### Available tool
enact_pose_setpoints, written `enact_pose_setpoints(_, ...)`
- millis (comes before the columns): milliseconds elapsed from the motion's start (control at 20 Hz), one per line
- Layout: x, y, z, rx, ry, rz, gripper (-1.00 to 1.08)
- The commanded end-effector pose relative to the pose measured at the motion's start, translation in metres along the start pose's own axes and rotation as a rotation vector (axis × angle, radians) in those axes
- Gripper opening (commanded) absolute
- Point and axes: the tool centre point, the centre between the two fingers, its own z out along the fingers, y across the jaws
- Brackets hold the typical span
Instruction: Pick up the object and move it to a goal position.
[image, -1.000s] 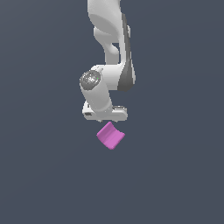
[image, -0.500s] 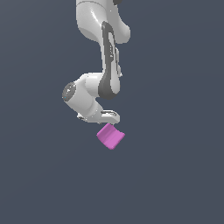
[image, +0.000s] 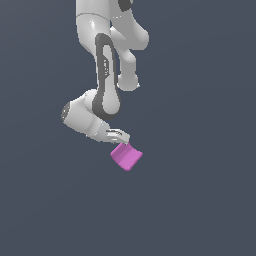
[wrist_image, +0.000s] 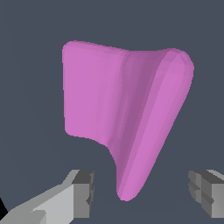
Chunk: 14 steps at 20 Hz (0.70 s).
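The magenta-pink saddle-shaped block (image: 126, 156) lies on the dark grey floor, just below the arm's hand in the exterior view. In the wrist view the block (wrist_image: 122, 118) fills the middle, its scooped face showing, its narrow end reaching down between the fingers. My gripper (image: 121, 138) is tilted and sits right at the block's upper edge. In the wrist view the gripper (wrist_image: 142, 192) is open, one fingertip (wrist_image: 82, 192) on each side of the block's narrow end, with gaps to both. Nothing is held.
The plain dark grey floor (image: 200, 200) is all around the block. The white arm (image: 105, 75) rises above the gripper, its wrist bulging toward the exterior view's left.
The arm has bent and the hand has swung toward the exterior view's left and tilted, coming down close to the block. The block has not moved.
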Motion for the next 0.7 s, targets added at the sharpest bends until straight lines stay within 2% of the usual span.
enact_pose_setpoints(0, 0.0017, 0.0012, 0.0006, 0.043, 0.001, 0.016, 0.68)
enact_pose_setpoints(300, 0.0042, 0.0035, 0.0007, 0.099, 0.004, 0.038, 0.68)
enact_pose_setpoints(650, 0.0044, 0.0037, 0.0043, 0.102, 0.005, 0.039, 0.68)
